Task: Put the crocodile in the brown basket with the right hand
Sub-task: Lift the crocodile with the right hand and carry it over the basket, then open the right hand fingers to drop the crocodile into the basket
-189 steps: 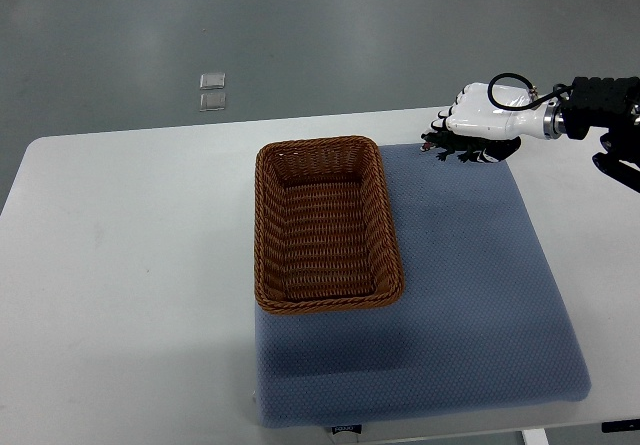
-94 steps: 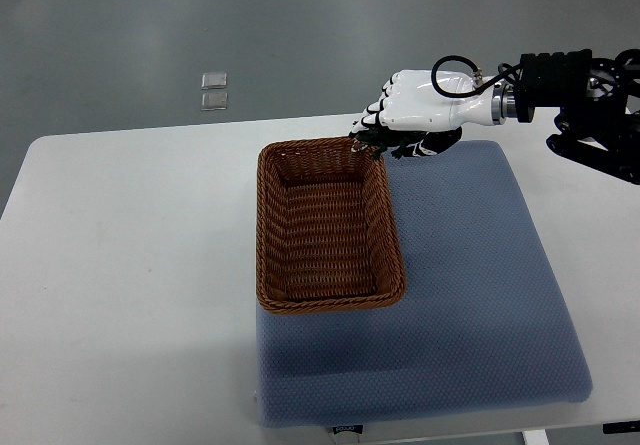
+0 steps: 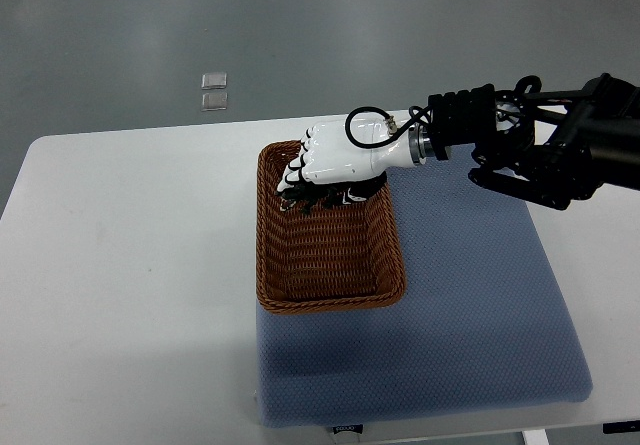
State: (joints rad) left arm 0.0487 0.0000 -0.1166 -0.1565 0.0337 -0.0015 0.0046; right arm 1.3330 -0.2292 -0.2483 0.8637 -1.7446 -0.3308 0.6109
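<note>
The right robot hand point(image 3: 335, 157) reaches in from 3 o'clock and sits above the 12 o'clock end of the brown basket point(image 3: 268, 257). Its fingers are curled down around the dark crocodile point(image 3: 318, 201), which hangs beneath the palm inside the basket's rim; contact with the basket floor cannot be determined. The basket rests on the 9 o'clock edge of a blue mat point(image 3: 480, 305) on the white counter point(image 3: 120, 295).
</note>
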